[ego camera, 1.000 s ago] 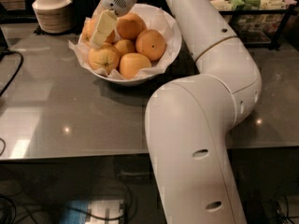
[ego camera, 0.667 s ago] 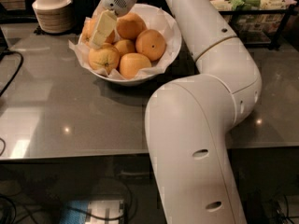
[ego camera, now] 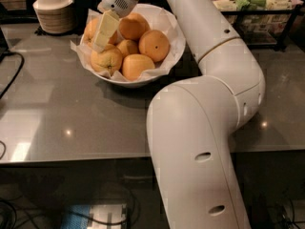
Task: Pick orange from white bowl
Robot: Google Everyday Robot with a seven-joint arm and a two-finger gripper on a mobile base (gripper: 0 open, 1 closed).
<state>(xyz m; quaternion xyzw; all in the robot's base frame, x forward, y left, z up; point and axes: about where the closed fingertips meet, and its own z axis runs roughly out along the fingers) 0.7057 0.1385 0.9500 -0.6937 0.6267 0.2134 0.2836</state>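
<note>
Orange [ego camera: 108, 61] sits at 8 o'clock in the white bowl [ego camera: 143, 83], packed against 5 others. The gripper [ego camera: 102, 38] hangs low in the pile just above it; whether it grips anything, I cannot tell.

Likely risks: a shallow pinch slipping off round peel, or nudged neighbours rolling onto the surface [ego camera: 71, 120].

Stacked beige bowls [ego camera: 53, 13] stand at 10 o'clock, a wire basket [ego camera: 259, 11] at 2; the arm [ego camera: 214, 56] crowds the 3 o'clock rim.

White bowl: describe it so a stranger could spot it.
On the grey counter, under the gripper at the back left, sits the white bowl. Unlike the beige bowl stack left of it, it is wide, paper-lined and holds oranges.
</note>
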